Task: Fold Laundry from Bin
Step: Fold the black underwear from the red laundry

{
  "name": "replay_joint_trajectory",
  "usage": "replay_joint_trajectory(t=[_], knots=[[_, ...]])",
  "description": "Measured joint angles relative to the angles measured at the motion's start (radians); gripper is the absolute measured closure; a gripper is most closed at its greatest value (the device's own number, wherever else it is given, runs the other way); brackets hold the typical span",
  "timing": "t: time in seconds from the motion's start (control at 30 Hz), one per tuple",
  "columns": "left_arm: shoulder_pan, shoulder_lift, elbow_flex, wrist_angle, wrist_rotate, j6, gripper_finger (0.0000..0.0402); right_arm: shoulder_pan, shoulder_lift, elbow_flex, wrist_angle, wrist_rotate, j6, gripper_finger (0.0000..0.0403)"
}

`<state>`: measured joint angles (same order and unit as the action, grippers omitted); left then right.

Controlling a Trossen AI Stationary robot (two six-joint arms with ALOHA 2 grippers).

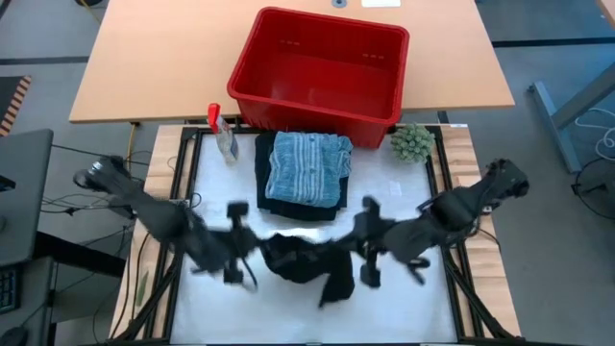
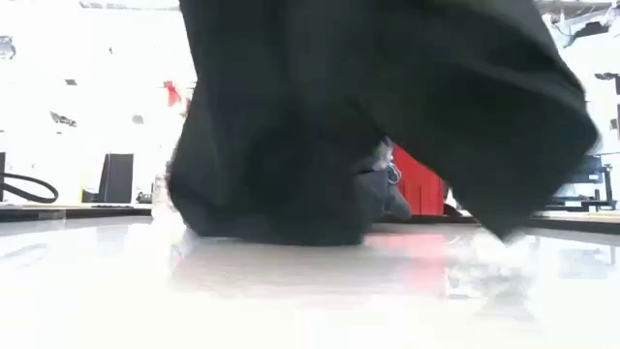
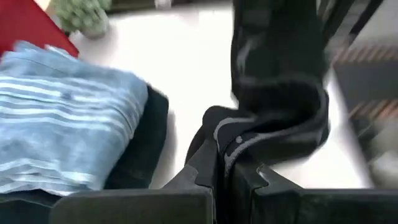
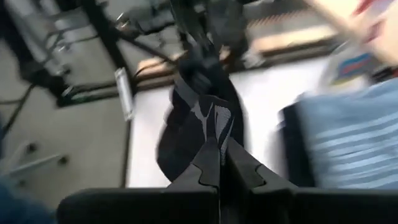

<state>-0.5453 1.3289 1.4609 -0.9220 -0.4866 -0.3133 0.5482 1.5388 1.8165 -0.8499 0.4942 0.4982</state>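
A black garment [image 1: 306,259] hangs between my two grippers over the near middle of the white table top. My left gripper [image 1: 252,256] is shut on its left end and my right gripper [image 1: 363,252] on its right end. In the low view the black cloth [image 2: 368,116] fills the picture, and its lower edge [image 2: 271,233] comes down to about table level. Behind it lies a folded stack, a blue striped garment [image 1: 307,165] on top of a black one [image 1: 269,197]. The red bin [image 1: 288,104] stands at the far edge. My left gripper [image 3: 225,177] pinches a bunched fold of the black garment [image 3: 231,144] between its two fingers, slanting down from the table's left. The cloth runs away from the fingers in a slack, twisted band. My right gripper [image 4: 221,163] pinches a gathered fold of the black garment [image 4: 214,127] between its two fingers, slanting down from the table's right. The cloth sags from the fingers toward the other gripper.
A small clear spray bottle [image 1: 224,135] stands left of the folded stack and a fuzzy green ball [image 1: 411,142] right of it, both near the bin. Bare white table top [image 1: 240,308] lies on the near side of the hanging cloth.
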Motion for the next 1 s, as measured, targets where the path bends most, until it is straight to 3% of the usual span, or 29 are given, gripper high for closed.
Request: replay_joint_trajectory(t=[0.17,0.33,0.47,0.6,0.77,0.9,1.0], knots=[[0.110,-0.150,0.106,-0.054,0.109,-0.095,0.0401,-0.030,-0.036,0.000,-0.034,0.119,-0.032,0.0376],[0.179,-0.261,0.105,-0.210,0.106,-0.238,0.0401,-0.035,-0.040,-0.002,-0.211,0.167,0.065,0.0376],[0.192,-0.272,0.101,-0.342,0.098,-0.262,0.0401,-0.052,0.000,-0.005,-0.208,0.160,-0.001,0.0376],[0.192,-0.252,0.098,-0.462,0.019,-0.242,0.0401,-0.055,0.049,-0.008,-0.197,0.210,-0.182,0.0376],[0.192,-0.239,0.099,-0.470,-0.110,-0.105,0.0401,-0.103,0.069,-0.007,-0.175,0.331,-0.400,0.0376],[0.192,-0.221,0.099,-0.478,-0.318,0.113,0.0401,-0.161,0.071,-0.007,-0.139,0.432,-0.549,0.0376],[0.191,-0.219,0.099,-0.452,-0.472,0.217,0.0401,-0.179,0.055,-0.007,-0.075,0.445,-0.632,0.0376]])
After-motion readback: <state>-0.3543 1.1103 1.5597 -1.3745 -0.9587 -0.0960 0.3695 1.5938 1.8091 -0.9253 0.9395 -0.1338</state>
